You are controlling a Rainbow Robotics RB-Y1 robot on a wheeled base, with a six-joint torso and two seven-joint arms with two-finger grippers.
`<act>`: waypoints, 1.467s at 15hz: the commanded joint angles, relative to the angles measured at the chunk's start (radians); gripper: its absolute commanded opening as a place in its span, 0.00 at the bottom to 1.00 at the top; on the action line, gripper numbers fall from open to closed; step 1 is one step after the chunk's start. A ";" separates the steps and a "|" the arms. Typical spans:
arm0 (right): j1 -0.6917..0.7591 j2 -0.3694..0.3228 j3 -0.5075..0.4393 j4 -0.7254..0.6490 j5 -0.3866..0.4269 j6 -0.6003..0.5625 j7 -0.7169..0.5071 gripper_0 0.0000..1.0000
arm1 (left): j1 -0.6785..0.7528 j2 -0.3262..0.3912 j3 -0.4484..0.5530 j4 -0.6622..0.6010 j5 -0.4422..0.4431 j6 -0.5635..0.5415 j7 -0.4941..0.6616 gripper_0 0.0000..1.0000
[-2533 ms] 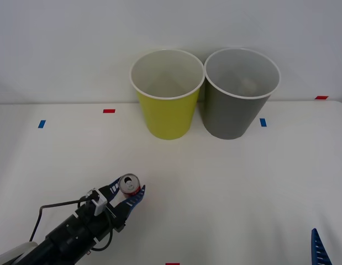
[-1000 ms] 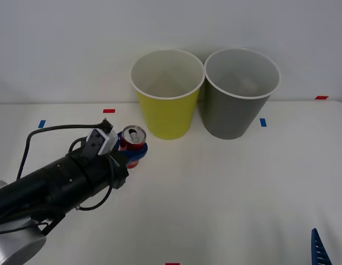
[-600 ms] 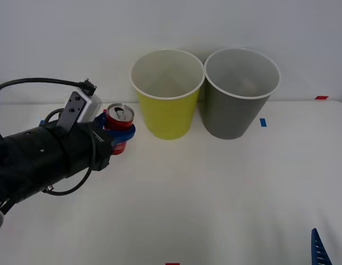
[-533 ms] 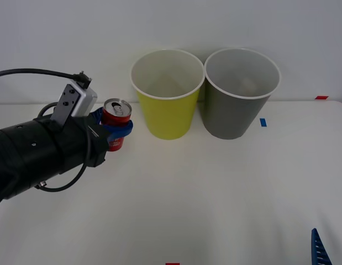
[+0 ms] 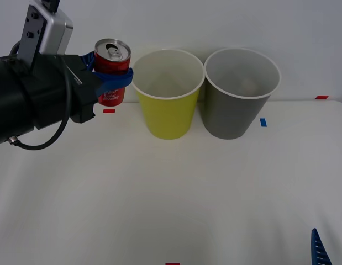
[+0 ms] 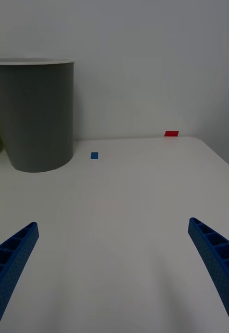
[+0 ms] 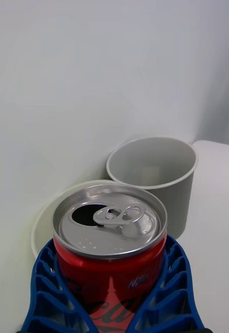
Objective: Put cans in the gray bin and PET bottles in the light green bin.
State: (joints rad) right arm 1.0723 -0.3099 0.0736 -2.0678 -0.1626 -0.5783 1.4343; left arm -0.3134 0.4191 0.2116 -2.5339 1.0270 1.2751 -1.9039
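Red can (image 5: pixel 111 70) is sitting upright, clamped in left gripper (image 5: pixel 112 80) at upper left of frame beside light green bin (image 5: pixel 167 105); it should be carrying on past to gray bin (image 5: pixel 235 105), while right gripper (image 6: pixel 114 270) is idling spread open, lower right.
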 commanded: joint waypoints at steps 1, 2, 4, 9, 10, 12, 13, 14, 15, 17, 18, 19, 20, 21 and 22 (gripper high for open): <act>0.000 0.000 0.000 0.000 0.000 0.000 0.000 1.00 | -0.079 -0.049 0.000 0.010 -0.012 0.000 0.020 0.00; 0.000 0.000 0.000 0.000 0.000 0.000 0.000 1.00 | -0.105 -0.062 -0.003 0.029 -0.013 0.000 0.026 0.00; 0.000 0.000 0.000 0.000 0.000 0.000 0.000 1.00 | -0.176 -0.079 -0.029 0.092 -0.018 -0.020 0.043 0.00; 0.000 0.000 0.000 0.000 0.000 0.000 0.000 1.00 | -0.360 -0.097 -0.155 0.310 -0.064 -0.119 0.080 0.00; 0.000 0.000 0.000 0.000 0.000 0.000 0.000 1.00 | -0.380 -0.097 -0.187 0.345 -0.087 -0.157 0.085 0.00; 0.000 0.000 0.000 0.000 0.000 0.000 0.000 1.00 | -0.426 -0.097 -0.265 0.412 -0.148 -0.237 0.097 0.00; 0.000 0.000 0.000 0.000 0.000 0.000 0.000 1.00 | -0.461 -0.097 -0.307 0.461 -0.182 -0.289 0.106 0.00; 0.000 0.000 0.000 0.000 0.000 0.000 0.000 1.00 | -0.489 -0.097 -0.337 0.503 -0.208 -0.336 0.112 0.00; 0.000 0.000 0.000 0.000 0.000 0.000 0.000 1.00 | -0.513 -0.095 -0.374 0.557 -0.231 -0.412 0.114 0.00; 0.000 0.000 0.000 0.000 0.000 0.000 0.000 1.00 | -0.540 -0.082 -0.449 0.652 -0.234 -0.556 0.118 0.00; 0.000 0.000 0.000 0.000 0.000 0.000 0.000 1.00 | -0.559 -0.080 -0.488 0.704 -0.228 -0.620 0.124 0.00; 0.000 0.000 0.000 0.000 0.000 0.000 0.000 1.00 | -0.578 -0.085 -0.509 0.741 -0.226 -0.655 0.131 0.00; 0.000 0.000 0.000 0.000 0.000 0.000 0.000 1.00 | -0.601 -0.086 -0.540 0.788 -0.220 -0.703 0.138 0.00; 0.000 0.000 0.000 0.000 0.000 0.000 0.000 1.00 | -0.616 -0.089 -0.561 0.820 -0.219 -0.740 0.144 0.00; 0.000 0.000 0.000 0.000 0.000 0.000 0.000 1.00 | -0.627 -0.092 -0.581 0.854 -0.217 -0.778 0.149 0.00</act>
State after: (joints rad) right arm 1.0723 -0.3099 0.0736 -2.0678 -0.1626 -0.5783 1.4343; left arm -0.9250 0.3302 -0.3471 -1.7130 0.8066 0.5334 -1.7622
